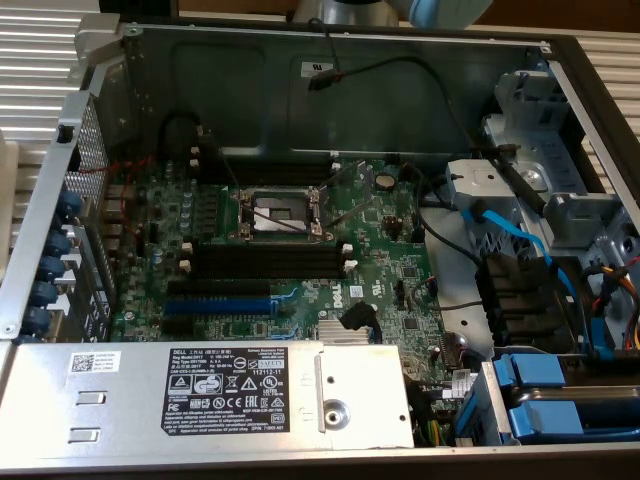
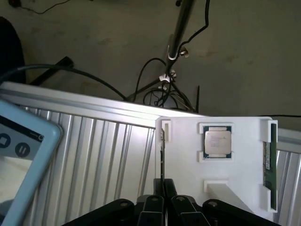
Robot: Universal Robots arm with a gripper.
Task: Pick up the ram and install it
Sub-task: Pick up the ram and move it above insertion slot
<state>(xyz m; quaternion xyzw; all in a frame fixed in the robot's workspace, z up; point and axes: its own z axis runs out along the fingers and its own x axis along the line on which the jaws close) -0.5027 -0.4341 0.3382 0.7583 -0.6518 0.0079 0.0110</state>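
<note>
The open grey metal computer chassis [image 1: 560, 60] holds a green motherboard [image 1: 380, 260] with long black memory slots [image 1: 265, 262]. A white plastic parts tray [image 2: 249, 155] lies on a ribbed aluminium surface [image 2: 103, 150]. The ram [image 2: 269, 162], a flat green circuit-board stick, stands in one tray edge slot. At the opposite edge, the black gripper [image 2: 162, 186] has its fingers pressed together, pinching a thin dark stick [image 2: 162, 150] seen edge-on.

1. The ram [image 2: 162, 155] stood edge-on, chips unseen, its near end hidden between the fingers of the gripper [image 2: 163, 184].
2. The gripper's body ran off the picture's edge.
3. A blue-framed screen [image 2: 19, 155] was cut by the edge.
4. The label [image 1: 225, 392] had print too small to read.
</note>
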